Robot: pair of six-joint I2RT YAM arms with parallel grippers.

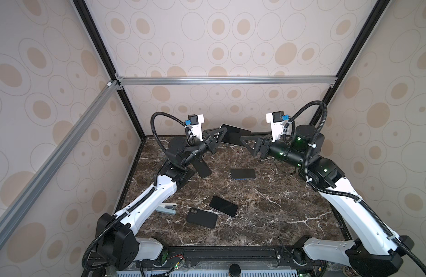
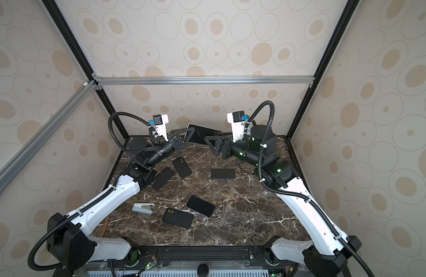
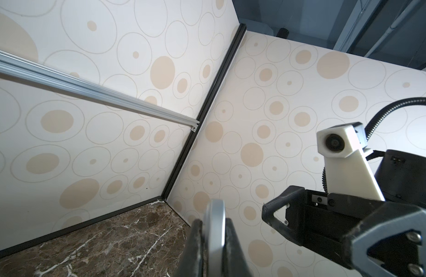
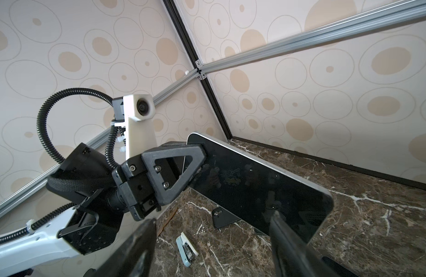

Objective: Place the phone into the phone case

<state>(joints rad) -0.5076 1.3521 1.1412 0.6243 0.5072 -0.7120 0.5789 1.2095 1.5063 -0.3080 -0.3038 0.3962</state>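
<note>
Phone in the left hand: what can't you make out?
- Phone lower face: no view shows it.
- Left wrist view: only its edge; left hand fingers and the frame's bottom hide the rest.
- Right hand contact: right wrist view, finger overlaps phone; touch unclear.

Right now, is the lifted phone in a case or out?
Out: the phone in the left end effector shows a bare silver edge, no case.

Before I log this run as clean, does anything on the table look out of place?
A pale blue stapler and a thin brown stick lie on the table by the left arm, neither phone nor case. Nothing looks spilled or broken.
</note>
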